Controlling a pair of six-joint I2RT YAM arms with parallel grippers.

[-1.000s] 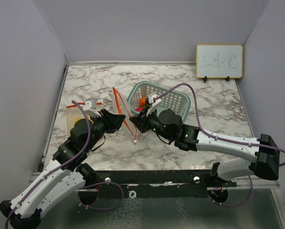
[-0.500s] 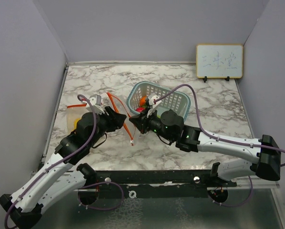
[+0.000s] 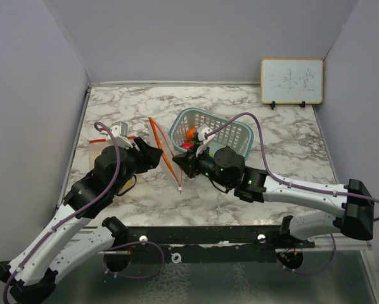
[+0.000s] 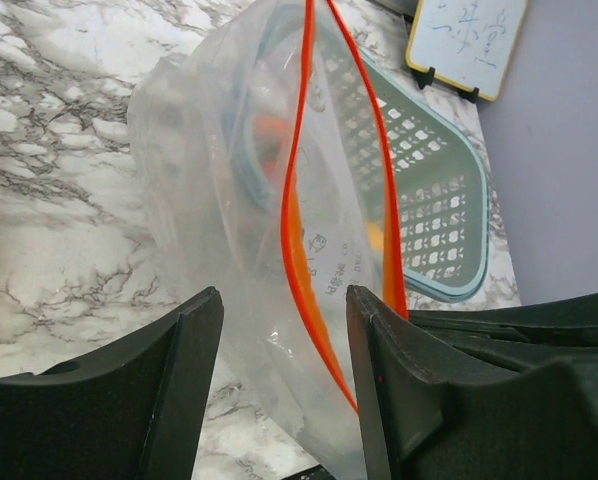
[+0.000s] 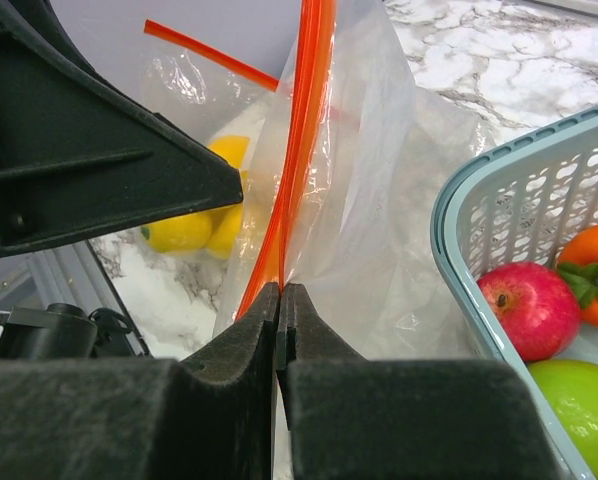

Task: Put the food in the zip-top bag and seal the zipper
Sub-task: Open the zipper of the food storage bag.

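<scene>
The clear zip-top bag (image 3: 169,147) stands on edge between my grippers, its orange-red zipper (image 3: 164,152) running up and back. My right gripper (image 3: 179,167) is shut on the zipper's right-hand strip, partway along it, right at its fingertips (image 5: 281,288). My left gripper (image 3: 158,154) is open, and its fingers (image 4: 204,330) stand either side of the bag's mouth edge (image 4: 299,240) without pinching it. A red fruit (image 5: 524,300), an orange pepper (image 5: 594,255) and a green one (image 5: 579,400) lie in the teal basket (image 3: 231,130). Yellow fruits (image 5: 194,228) lie to the left.
A second clear bag with an orange-red strip (image 3: 99,140) lies at the left edge, holding the yellow fruits (image 3: 104,162). A whiteboard (image 3: 291,81) leans on the back wall at the right. The basket stands right behind my right gripper.
The bag's upper edge swung left half a second ago and has come back upright. My left gripper has drawn back slightly to the left. My right gripper has stayed shut on the zipper.
</scene>
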